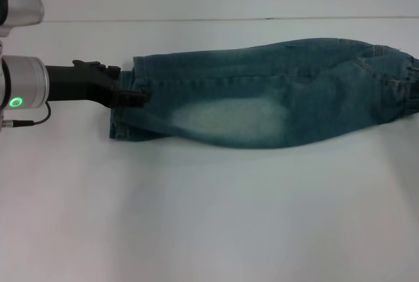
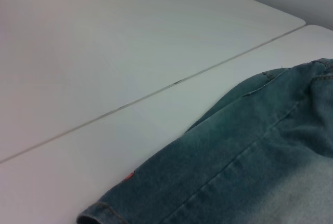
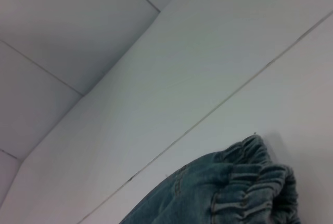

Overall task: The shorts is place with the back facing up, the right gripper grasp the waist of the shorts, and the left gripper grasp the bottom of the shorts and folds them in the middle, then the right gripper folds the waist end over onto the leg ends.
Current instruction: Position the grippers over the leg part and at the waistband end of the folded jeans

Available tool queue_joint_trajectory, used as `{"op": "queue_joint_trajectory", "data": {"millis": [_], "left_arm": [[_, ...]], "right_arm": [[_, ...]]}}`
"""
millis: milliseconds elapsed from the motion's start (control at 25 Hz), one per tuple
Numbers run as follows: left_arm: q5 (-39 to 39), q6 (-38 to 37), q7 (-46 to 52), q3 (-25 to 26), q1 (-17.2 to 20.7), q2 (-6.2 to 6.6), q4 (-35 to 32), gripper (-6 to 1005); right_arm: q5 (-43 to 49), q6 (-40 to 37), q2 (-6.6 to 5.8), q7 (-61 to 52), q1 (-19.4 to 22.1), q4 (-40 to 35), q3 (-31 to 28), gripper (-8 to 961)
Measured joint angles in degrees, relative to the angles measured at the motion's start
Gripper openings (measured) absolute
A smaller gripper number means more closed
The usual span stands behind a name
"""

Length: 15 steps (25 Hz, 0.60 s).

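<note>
The shorts point(image 1: 262, 99) lie folded lengthwise across the white table, a pale faded patch facing up. Their leg hems point(image 1: 124, 128) point left and the ruffled elastic waist point(image 1: 409, 86) points right. My left gripper point(image 1: 136, 96), black with a green ring light on its silver wrist, reaches in from the left and is shut on the upper leg hem, its top finger lying over the denim. The left wrist view shows the denim point(image 2: 250, 167) and a stitched hem corner point(image 2: 99, 214). The gathered waist point(image 3: 255, 187) shows in the lower right of the right wrist view. The right gripper is out of view.
The white table point(image 1: 209, 216) spreads wide in front of the shorts. A thin seam point(image 1: 196, 19) runs across the table behind them, and a tiled wall point(image 3: 62, 37) stands beyond.
</note>
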State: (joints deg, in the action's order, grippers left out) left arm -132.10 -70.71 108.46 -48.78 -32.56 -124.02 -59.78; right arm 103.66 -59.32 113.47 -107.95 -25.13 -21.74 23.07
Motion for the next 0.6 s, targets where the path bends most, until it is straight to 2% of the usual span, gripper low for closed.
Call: {"op": "queue_joint_trajectory", "data": {"millis": [360,560,600], "left_arm": [[0.0,0.1,-0.1,0.0,0.1,0.0,0.3,918],[0.0,0.1,-0.2,0.0,0.0,0.0,0.4,917],[0.0,0.1,-0.2,0.0,0.0,0.0,0.4,917]], "right_arm": [[0.0,0.1,0.01,2.2,0.2,-0.1,-2.2,232],[0.0,0.6,0.08,3.0,0.1,-0.1,-2.2,81],[0.0,0.7,0.08,3.1,0.1,-0.1,-2.2,80]]}}
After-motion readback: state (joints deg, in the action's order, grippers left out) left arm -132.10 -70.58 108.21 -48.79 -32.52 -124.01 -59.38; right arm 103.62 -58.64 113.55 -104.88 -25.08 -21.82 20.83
